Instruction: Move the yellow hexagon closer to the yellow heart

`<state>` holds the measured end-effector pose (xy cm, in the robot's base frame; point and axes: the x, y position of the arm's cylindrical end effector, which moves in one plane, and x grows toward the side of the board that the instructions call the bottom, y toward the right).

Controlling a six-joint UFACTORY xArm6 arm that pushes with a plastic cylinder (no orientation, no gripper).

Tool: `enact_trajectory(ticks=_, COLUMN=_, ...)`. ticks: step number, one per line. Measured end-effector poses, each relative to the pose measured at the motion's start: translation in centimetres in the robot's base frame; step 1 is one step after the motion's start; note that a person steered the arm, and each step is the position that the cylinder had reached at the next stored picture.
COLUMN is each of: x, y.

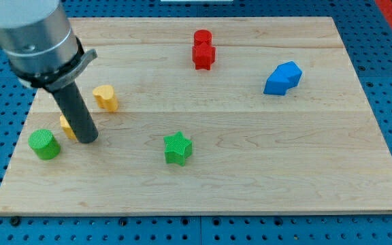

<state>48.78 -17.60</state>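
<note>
My tip (pixel 88 139) rests on the board at the view's left. A yellow block (pixel 66 125), mostly hidden behind the rod, touches the rod's left side; its shape cannot be made out. Another yellow block (pixel 105 97), heart-like in outline, stands a little up and to the right of the tip, apart from it.
A green cylinder (pixel 44 144) stands left of the tip. A green star (pixel 177 148) is at lower centre. A red block (pixel 202 49) is at top centre. A blue block (pixel 282 77) is at the right. The wooden board (pixel 250 184) lies on a blue pegboard table.
</note>
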Motion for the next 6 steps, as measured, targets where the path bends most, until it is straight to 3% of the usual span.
enact_trajectory(ticks=1, x=2.5, y=-0.5)
enact_trajectory(ticks=2, x=3.3, y=-4.8)
enact_trajectory(ticks=3, x=-0.3, y=-6.6)
enact_trajectory(ticks=4, x=-1.3, y=-0.4)
enact_trajectory(ticks=5, x=-6.1, y=0.1)
enact_trajectory(ticks=6, x=-3.0, y=0.8)
